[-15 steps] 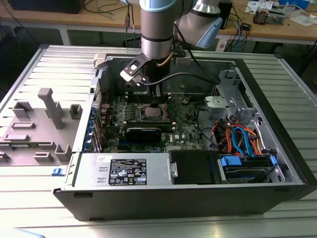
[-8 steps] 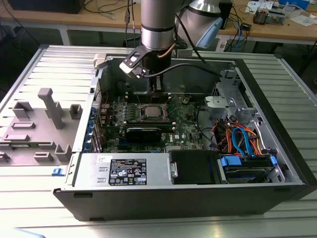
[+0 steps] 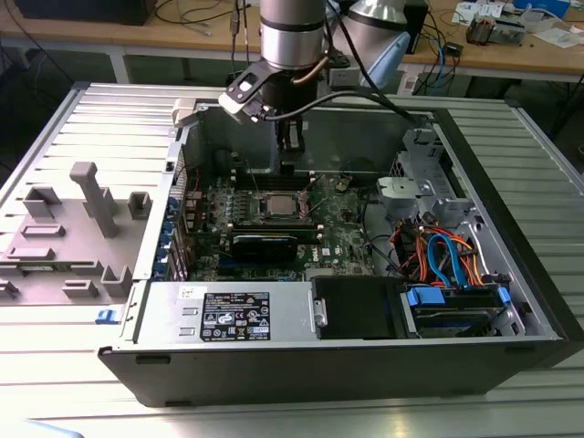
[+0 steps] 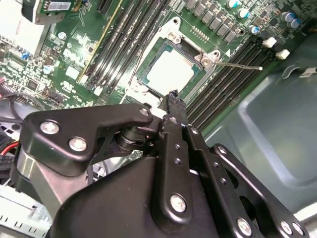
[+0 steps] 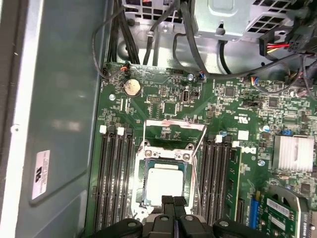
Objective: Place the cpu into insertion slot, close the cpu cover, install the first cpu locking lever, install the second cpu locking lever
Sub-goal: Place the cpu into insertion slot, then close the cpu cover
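1. Nearest in the exterior view, the open computer case lies on the ribbed worktop. A silver power supply sits along its near wall, and blue and orange cables bunch at its near corner on the exterior view's right.
2. A grey fixture stands beside the case, by the worktop's edge on the exterior view's left.
3. In the middle of the green motherboard, the cpu lies flat in the insertion slot, between banks of black memory slots.
4. The cpu cover is raised open above the cpu, whose dull metal top lies bare.
5. In the second wrist view a thin locking lever juts from one corner of the slot out over the memory slots.
6. The hand hangs over the slot's far edge. Its fingertips are pressed together with nothing between them.
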Action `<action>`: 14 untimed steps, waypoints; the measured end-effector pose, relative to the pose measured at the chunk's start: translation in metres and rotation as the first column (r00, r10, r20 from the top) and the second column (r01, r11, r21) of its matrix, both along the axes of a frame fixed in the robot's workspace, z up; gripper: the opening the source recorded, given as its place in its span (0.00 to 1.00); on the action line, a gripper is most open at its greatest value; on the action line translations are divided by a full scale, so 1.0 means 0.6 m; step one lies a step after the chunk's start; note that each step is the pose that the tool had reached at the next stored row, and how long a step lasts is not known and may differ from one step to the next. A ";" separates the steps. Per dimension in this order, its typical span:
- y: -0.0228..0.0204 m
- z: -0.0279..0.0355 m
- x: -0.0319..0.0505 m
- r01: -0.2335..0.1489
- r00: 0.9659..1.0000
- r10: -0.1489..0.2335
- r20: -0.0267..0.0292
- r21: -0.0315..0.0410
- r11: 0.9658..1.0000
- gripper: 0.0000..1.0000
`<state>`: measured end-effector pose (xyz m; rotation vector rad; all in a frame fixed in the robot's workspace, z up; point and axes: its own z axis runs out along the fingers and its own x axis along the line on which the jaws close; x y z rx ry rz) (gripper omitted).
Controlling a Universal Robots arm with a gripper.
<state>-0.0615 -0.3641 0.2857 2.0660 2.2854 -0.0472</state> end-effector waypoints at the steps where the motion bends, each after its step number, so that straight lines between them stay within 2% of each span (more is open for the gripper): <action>1: 0.0000 0.001 0.000 0.000 1.000 0.000 0.000 0.000 1.000 0.11; 5: -0.0007 0.001 0.008 0.001 1.000 -0.001 0.000 0.000 1.000 0.11; 8: -0.0045 -0.001 0.021 0.004 1.000 -0.004 -0.001 0.000 1.000 0.11; 10: -0.0065 -0.002 0.022 0.008 1.000 -0.008 -0.001 0.000 1.000 0.11; 13: -0.0087 -0.008 0.022 0.035 0.999 -0.035 -0.001 0.000 0.999 0.11; 14: -0.0101 -0.010 0.027 0.036 0.999 -0.036 -0.001 0.001 0.999 0.11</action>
